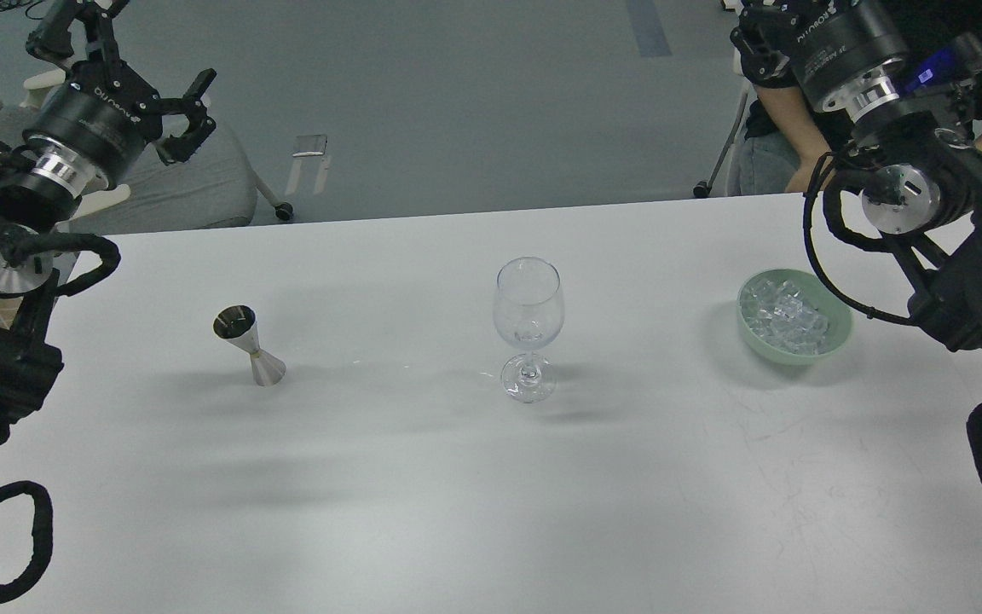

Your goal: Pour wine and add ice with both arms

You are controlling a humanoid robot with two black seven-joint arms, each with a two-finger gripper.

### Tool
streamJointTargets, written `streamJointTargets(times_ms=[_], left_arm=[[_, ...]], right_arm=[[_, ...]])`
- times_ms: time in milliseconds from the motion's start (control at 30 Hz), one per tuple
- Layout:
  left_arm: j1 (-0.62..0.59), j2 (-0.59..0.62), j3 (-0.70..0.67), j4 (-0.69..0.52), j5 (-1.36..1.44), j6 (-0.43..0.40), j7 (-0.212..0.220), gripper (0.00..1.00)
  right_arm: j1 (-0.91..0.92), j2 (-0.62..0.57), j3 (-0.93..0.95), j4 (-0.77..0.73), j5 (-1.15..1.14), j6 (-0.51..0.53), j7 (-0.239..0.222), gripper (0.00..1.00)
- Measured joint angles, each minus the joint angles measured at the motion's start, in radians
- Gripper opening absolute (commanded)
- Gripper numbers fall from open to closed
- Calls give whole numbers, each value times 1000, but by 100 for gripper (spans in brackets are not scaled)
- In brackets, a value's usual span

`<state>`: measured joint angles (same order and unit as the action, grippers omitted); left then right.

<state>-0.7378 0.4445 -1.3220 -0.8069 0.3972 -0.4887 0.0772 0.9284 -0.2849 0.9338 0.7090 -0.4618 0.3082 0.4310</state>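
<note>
A white table (423, 512) fills most of the head view, with 3 things standing in a loose row across its middle. At the left stands a small metal measuring cup (249, 344), hourglass-shaped, upright, its dark open mouth facing up; whether it holds any wine cannot be told from here. Near the centre stands a clear wine glass (528, 328), upright on its stem and foot, well apart from the measuring cup. It looks empty or nearly so, though faint glints low in the bowl make that uncertain. To the right sits a pale green bowl (832, 341) holding the ice (788, 315), many small clear cubes heaped together inside it.

The left arm (5, 256) comes in from the left edge and rises to the upper left corner, above the floor beyond the table. Its left gripper (129, 51) has its 2 fingers spread wide apart and holds nothing. It is well away from the measuring cup.

The right arm (951, 222) comes in from the right edge and climbs to the upper right corner. The right gripper (768, 34) is cut off by the top edge of the view, so whether its fingers are spread or closed cannot be told. A looped black cable (823, 247) from this arm hangs just beside the bowl's far right rim.

Behind the right arm sits a person in dark clothes (776, 145). An office chair (193, 183) stands on the grey floor at the upper left.
</note>
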Motion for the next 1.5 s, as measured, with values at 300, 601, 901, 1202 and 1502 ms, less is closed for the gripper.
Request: streamJointTargets(times_ms=[300, 601, 901, 1202, 1502], left_arm=[[-1, -35, -5, 42, -97, 0, 0, 98], [-5, -47, -3, 52, -112, 0, 0, 98], [-2, -47, 0, 55, -112, 0, -3, 98], [-2, -50, 2, 54, -111, 0, -49, 98], [3, -53, 7, 35, -110, 0, -62, 98]], right_arm=[[1, 6, -1, -4, 1, -13, 0, 100], [8, -4, -3, -7, -1, -14, -3, 100], [8, -1, -4, -9, -5, -1, 0, 100], [1, 5, -7, -13, 0, -3, -27, 100], [15, 26, -17, -17, 25, 2, -99, 100]])
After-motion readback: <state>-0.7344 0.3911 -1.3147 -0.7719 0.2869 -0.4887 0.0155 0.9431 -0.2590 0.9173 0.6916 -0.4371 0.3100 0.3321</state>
